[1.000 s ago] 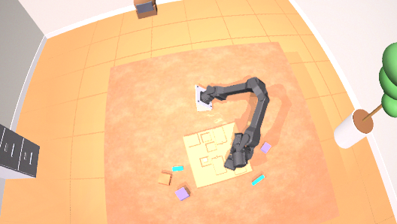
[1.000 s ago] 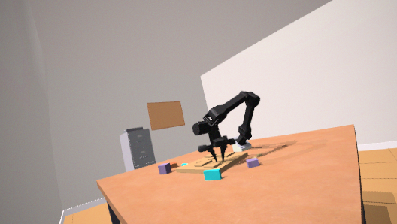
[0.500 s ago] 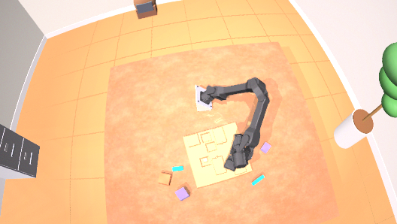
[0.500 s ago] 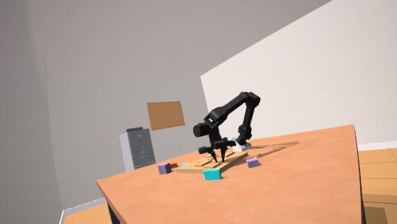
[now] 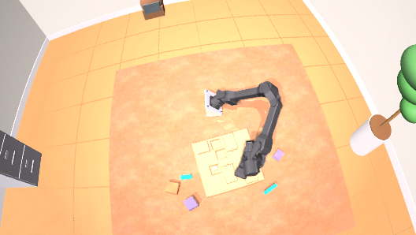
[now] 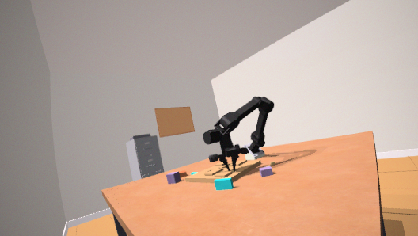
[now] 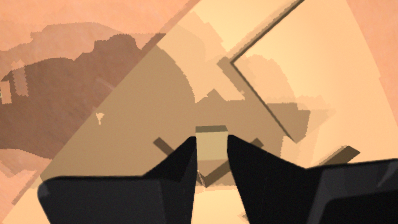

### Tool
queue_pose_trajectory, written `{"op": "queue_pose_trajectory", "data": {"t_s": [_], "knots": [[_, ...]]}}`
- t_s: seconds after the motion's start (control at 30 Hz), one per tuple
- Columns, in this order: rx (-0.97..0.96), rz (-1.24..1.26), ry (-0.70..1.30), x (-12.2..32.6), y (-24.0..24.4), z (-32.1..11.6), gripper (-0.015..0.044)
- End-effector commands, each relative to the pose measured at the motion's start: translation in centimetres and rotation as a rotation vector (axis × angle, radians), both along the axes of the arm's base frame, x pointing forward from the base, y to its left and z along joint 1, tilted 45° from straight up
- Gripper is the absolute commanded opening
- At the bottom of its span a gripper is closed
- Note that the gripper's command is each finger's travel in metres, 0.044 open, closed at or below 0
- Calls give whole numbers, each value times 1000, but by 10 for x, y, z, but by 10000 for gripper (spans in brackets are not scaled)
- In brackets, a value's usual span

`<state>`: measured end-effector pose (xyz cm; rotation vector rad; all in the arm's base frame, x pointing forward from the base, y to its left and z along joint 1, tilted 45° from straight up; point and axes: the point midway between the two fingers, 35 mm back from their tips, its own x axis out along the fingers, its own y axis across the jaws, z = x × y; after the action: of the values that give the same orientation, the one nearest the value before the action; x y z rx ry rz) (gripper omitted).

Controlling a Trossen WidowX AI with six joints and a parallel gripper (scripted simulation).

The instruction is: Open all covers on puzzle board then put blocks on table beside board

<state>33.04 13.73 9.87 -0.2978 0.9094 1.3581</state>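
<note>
The pale wooden puzzle board (image 5: 202, 165) (image 6: 203, 179) (image 7: 125, 125) lies flat with several raised flat covers. One cover (image 7: 315, 65) lies beyond the fingers in the wrist view. My gripper (image 6: 232, 170) (image 7: 211, 142) points down low over the board and is shut on a small pale yellow block (image 7: 212, 146); the arm hides it in the top view. Purple blocks (image 5: 191, 203) (image 5: 278, 154) (image 6: 172, 177) (image 6: 266, 171), cyan blocks (image 5: 186, 177) (image 5: 270, 188) (image 6: 224, 184) and an orange block (image 5: 172, 187) rest on the table clear of the board. The covers under the arm are partly hidden.
Pale yellowish patches of light lie between the board and the white arm base (image 5: 213, 110). The table (image 5: 150, 118) (image 6: 301, 198) extends around the board. A potted plant (image 5: 364, 138) and a grey cabinet (image 6: 146, 156) stand beyond the table.
</note>
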Motion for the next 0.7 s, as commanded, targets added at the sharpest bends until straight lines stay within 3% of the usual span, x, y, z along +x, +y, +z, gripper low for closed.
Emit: {"op": "queue_pose_trajectory", "data": {"t_s": [0.0,0.67], "knots": [[0,2,-6,2,-3,4,80],[1,0,1,3,-22,21,80]]}}
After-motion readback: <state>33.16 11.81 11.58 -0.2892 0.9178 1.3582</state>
